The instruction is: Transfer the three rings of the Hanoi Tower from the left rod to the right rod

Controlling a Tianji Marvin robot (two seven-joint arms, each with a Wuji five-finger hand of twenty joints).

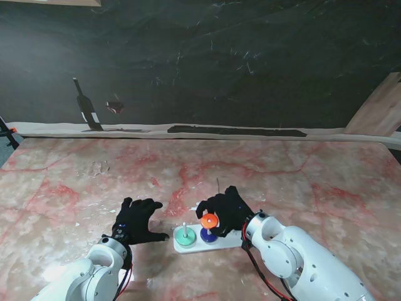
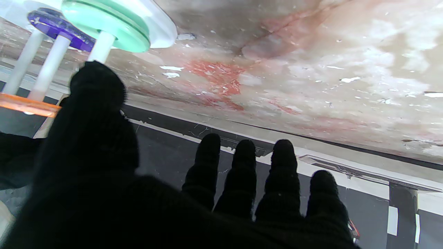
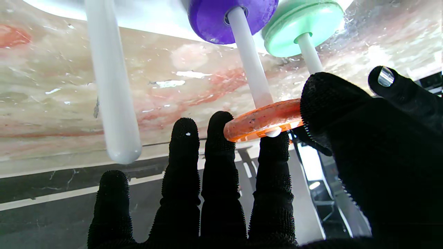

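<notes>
Pink marble table (image 1: 301, 182), black wall (image 1: 250, 56)

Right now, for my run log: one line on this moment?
right hand: shut on orange ring, at middle rod tip | purple ring: middle rod base | green ring: left rod | left hand: open

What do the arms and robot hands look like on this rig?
Both arms are glossy white, rounded shells with silver-grey joint rings near the wrist. The left robot hand and right robot hand are five-fingered, each in a black knit glove with a nubby texture. Thin red and black cables run beside each forearm.
</notes>
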